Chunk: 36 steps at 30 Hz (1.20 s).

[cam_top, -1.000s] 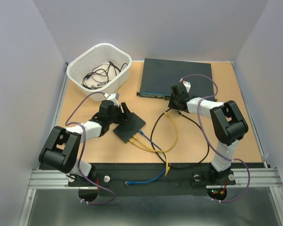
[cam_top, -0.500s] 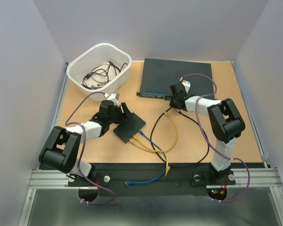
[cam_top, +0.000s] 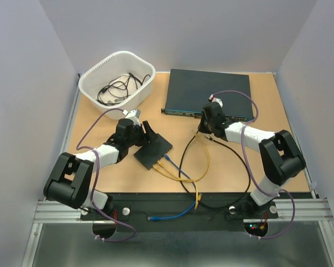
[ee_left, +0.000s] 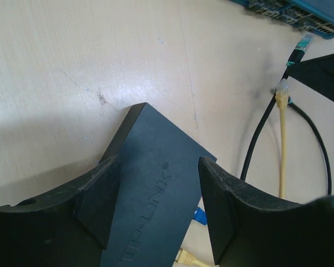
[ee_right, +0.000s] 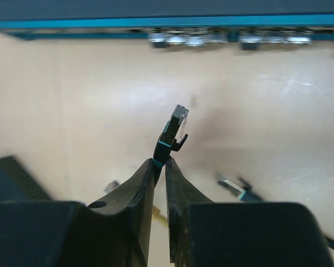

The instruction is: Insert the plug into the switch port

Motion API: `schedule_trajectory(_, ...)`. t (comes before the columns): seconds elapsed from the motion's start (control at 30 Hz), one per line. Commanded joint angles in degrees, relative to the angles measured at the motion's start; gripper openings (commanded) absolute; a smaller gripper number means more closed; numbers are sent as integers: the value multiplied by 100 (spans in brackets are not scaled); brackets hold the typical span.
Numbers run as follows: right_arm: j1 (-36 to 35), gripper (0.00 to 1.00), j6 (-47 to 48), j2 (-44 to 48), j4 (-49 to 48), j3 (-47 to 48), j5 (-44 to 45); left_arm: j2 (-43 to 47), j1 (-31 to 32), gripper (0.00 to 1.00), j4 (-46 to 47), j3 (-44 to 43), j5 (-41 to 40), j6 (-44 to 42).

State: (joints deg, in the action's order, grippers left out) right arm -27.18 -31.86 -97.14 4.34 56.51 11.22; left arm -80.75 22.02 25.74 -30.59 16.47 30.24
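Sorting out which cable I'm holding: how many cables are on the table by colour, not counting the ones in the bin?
Yellow cables: 2
Blue cable: 1
Black cable, its plug in the right gripper: 1
Total: 4

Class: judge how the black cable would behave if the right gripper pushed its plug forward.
Probably floppy: the black cable lies in loose curves. The plug looks stiff, pinched in the right gripper, but may pivot, being held at its base.

Black plug upright, clear tip; small black switch flat.
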Motion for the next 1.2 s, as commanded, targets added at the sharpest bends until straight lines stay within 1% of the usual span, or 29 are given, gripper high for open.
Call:
schedule_trajectory(0.0,-367,0,399,626,-634,-157,-770,437,13,68,265,9,234,122)
schedule_trajectory(0.1,-569,0,540,828,-890,-351,-1095,735,21,68,396,70,295,201)
schedule_trajectory(0.13,-621,0,584,863,-1108,-482,-1287,814,13,67,458,105,348,210)
schedule_trajectory(0.2,-771,0,689,925,-1417,-675,-1596,1043,21,67,669,228,453,272)
schedule_trajectory(0.3,-1060,1,777,943,-1759,-808,-1790,1289,13,67,1072,448,585,360)
schedule_trajectory(0.4,-1456,1,856,934,-2076,-940,-1790,1483,22,67,1433,694,708,465)
schedule_trajectory(0.53,-1930,1,883,943,-2472,-1124,-1798,1527,30,66,1654,905,744,500)
schedule_trajectory(0.73,-2248,1,866,1048,-3061,-1335,-1975,1422,65,63,1873,993,867,518)
schedule_trajectory(1.0,-2441,0,865,960,-3106,-1195,-1922,1431,241,60,2111,1081,911,536)
schedule_trajectory(1.17,-2485,0,883,952,-3071,-1116,-1905,1325,434,58,2146,1090,753,492)
